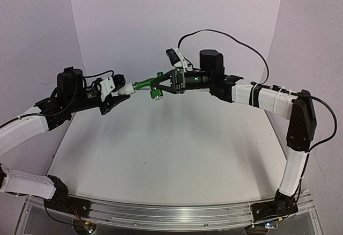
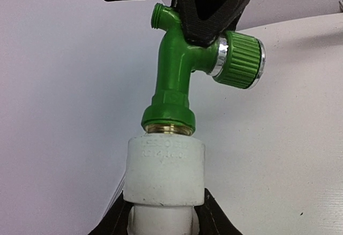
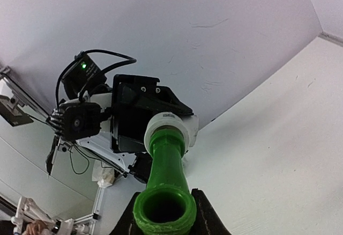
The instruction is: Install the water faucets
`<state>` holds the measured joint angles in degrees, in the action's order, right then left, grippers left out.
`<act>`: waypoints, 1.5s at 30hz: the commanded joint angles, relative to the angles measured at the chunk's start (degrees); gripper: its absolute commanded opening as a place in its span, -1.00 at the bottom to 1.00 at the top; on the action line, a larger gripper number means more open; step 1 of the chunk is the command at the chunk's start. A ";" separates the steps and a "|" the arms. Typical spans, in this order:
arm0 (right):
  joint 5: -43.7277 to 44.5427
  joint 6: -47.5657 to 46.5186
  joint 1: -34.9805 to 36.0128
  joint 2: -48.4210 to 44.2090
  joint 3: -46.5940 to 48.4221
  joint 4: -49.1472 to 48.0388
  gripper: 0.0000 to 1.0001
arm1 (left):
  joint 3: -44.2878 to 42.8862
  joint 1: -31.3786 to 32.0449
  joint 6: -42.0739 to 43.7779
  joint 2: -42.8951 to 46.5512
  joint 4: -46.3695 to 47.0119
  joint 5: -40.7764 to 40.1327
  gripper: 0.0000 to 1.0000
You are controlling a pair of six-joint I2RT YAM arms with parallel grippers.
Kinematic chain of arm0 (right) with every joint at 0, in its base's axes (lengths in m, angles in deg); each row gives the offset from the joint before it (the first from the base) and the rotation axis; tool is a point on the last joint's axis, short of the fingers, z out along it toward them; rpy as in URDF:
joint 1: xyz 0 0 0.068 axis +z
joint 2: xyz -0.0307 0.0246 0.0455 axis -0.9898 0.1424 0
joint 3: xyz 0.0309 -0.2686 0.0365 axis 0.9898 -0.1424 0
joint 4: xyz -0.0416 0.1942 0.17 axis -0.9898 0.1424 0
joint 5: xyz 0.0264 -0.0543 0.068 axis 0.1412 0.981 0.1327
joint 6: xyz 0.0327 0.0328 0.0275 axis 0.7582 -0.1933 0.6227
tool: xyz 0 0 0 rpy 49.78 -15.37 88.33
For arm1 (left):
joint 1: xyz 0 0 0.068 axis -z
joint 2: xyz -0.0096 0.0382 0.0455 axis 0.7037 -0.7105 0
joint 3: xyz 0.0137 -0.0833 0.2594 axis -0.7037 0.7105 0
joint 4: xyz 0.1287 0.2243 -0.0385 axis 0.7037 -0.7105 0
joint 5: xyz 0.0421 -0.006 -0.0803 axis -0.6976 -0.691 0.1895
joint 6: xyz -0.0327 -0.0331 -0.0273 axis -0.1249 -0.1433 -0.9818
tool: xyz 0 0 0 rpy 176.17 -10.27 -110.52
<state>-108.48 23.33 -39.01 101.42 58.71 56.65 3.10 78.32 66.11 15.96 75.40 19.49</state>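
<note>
Tap [image 1: 144,84] meets fitting [image 1: 128,89] at its 9 o'clock, mid-screwing I'd say; left jaws clamp fitting, right jaws clamp tap; next needs steady twisting.

White table [image 1: 171,154], pale backdrop [image 1: 161,9]

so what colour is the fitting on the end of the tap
Off-white; the fitting shows best in the left wrist view, just below the green tap.
</note>
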 commanded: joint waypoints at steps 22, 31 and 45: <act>-0.13 47.91 4.77 -0.35 -2.77 -13.62 -0.91 | -1.22 12.20 10.86 -8.70 10.28 -2.02 -1.00; 5.01 50.98 4.07 -4.75 -8.44 -14.14 -0.31 | 0.16 12.12 2.27 -7.88 13.56 -4.91 -1.00; 14.59 43.77 -3.20 -20.30 -29.52 -14.79 0.97 | 4.65 9.05 -10.96 -4.78 18.63 -5.03 -1.00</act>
<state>-97.09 69.30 -38.50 86.60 34.89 45.51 7.32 88.26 61.03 8.63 87.64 12.77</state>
